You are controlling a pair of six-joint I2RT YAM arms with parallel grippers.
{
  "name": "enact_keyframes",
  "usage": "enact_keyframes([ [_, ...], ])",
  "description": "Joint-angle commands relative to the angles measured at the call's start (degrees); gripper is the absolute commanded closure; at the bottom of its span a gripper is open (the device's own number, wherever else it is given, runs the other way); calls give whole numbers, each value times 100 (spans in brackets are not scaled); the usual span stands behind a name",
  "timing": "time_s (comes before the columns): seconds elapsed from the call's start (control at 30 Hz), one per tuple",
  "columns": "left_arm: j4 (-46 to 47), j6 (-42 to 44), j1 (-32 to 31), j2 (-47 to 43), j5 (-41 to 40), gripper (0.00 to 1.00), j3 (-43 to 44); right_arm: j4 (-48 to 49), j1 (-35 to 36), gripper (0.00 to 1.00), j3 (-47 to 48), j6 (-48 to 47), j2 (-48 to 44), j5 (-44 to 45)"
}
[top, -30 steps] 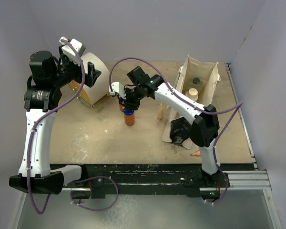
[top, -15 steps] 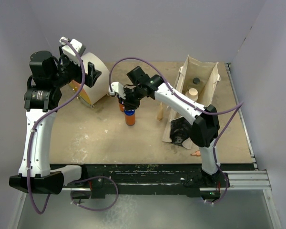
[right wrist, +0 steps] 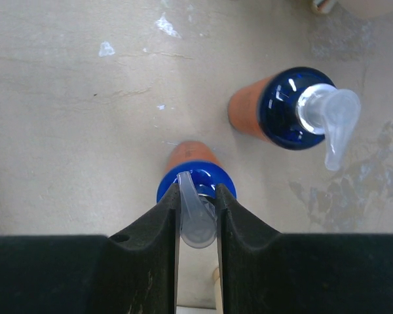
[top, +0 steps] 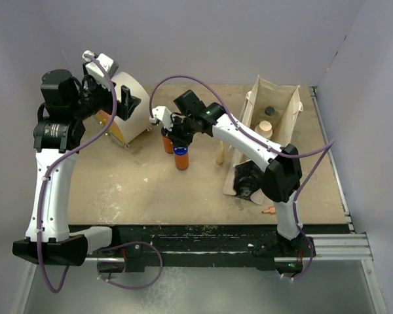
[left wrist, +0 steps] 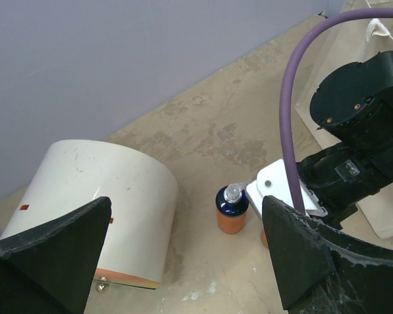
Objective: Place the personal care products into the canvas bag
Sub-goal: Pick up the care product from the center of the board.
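— What is the right gripper point(right wrist: 198, 219) doing?
— Its fingers pinch the top of an orange plastic bottle with a blue cap point(right wrist: 191, 154). A twin orange bottle point(right wrist: 249, 114) stands just beside it.
— And the left gripper point(left wrist: 187, 209)?
— Spread wide above the cream drum point(left wrist: 98, 196). The beige canvas tote bag point(top: 257, 98) stands well to the right.

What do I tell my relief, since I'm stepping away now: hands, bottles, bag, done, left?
Left hand: open, empty, near the cream drum.
Right hand: shut on the pump of one orange bottle; the second orange bottle stands beside it.
Done: a dark-capped bottle and a cream one show inside the canvas bag, far right.
Left: bag both orange bottles.
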Motion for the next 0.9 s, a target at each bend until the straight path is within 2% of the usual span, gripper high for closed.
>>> enact_keyframes([
  [0.0,258,-108,46,-1,205,1,-32,350,1,100,16,641,-546,653],
  [0.4,205,-150,41,67,237,0,-11,425,-60,100,-384,629,-1064,139],
  [0.87,142,-230,34,360,640,6,130,-440,-113,100,156,288,-2061,-95],
])
